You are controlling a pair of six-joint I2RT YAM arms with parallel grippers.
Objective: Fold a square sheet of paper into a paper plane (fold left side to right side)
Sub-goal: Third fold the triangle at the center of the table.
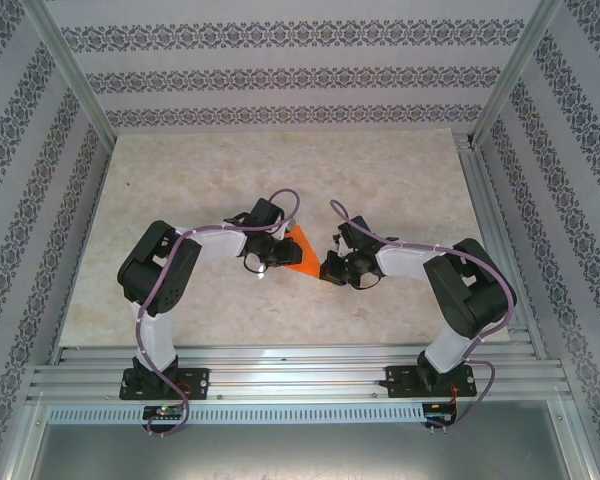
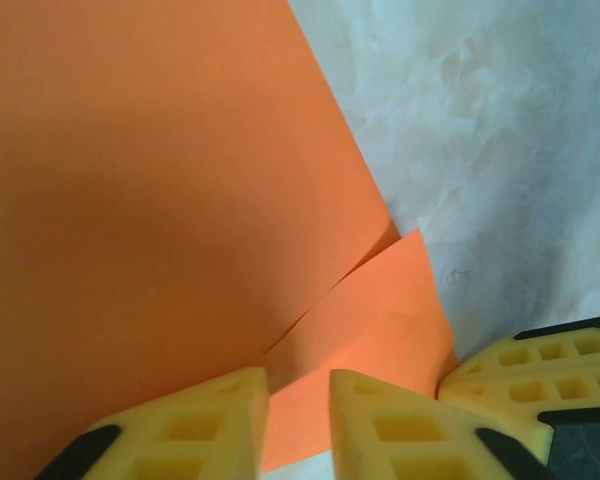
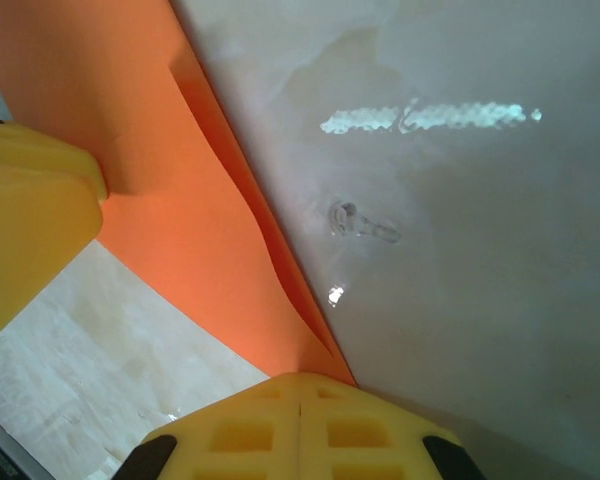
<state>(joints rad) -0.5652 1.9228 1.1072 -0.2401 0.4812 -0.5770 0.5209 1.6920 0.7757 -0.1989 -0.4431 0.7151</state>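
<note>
Left claw (image 2: 298,378): my jaws narrowly parted astride the near edge of the square sheet of paper (image 2: 160,180), clamping nothing.
Sheet: creased wedge, flat on the counter (image 1: 380,180) between my claws.
Right claw (image 3: 300,390): closed, tip at the sheet's corner, seemingly pinning it.

The square sheet of paper (image 1: 302,252) is plain bright orange, unmarked. The tabletop (image 1: 280,170) is cream marble with faint grey veining. White wallpaper (image 1: 280,60) carries bands of grey damask. The left arm (image 1: 165,270) and right arm (image 1: 460,280) are black and white, with purple cables (image 1: 286,193). The left gripper (image 2: 298,395) and right gripper (image 3: 300,405) have yellow fingers backed in black. The frame rails (image 1: 280,365) are silver.
</note>
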